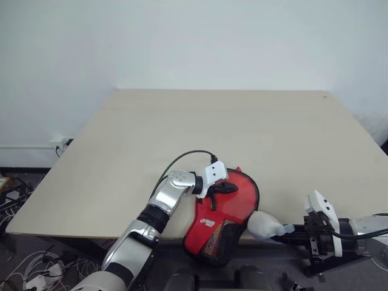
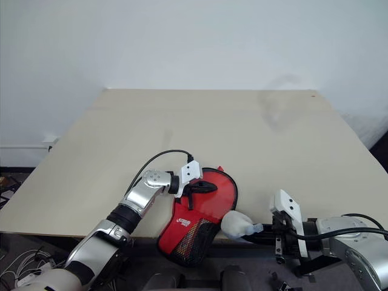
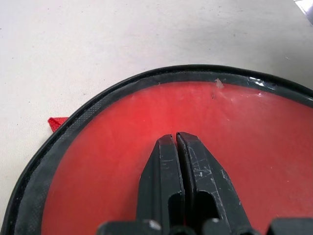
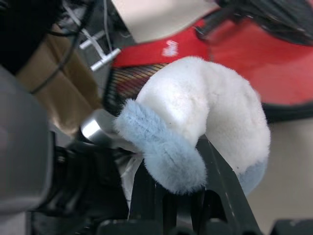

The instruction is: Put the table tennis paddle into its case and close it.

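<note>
The table tennis paddle (image 1: pixel 233 191) sits inside the case (image 1: pixel 223 242), its red face showing through the clear window, the whole bundle lying at the near edge of the desk (image 1: pixel 182 121) with the mesh handle end hanging out over that edge. I judge the paddle is in and what remains is the closing.

On the left, my left jaws (image 1: pixel 225 188) are pressed tight together, tips resting on the window over the red face. They grip nothing; I read them as a pin, holding the case flat and still so that a pull on the zip does not drag the whole pouch off the desk. In the left wrist view the black rim of the case curves around the red face, and a small red tab (image 3: pixel 57 122) pokes out beside that rim.

To the right, beyond the case's near-right side, my right jaws (image 4: pixel 195 161) are nearly closed on the grey-blue puff (image 1: pixel 265 225), which is attached to the case. Holding the puff gives me a soft, easy handle on what I take to be the zip pull. I cannot tell how far the zip has run; the seam on that side is hidden behind the puff.
</note>
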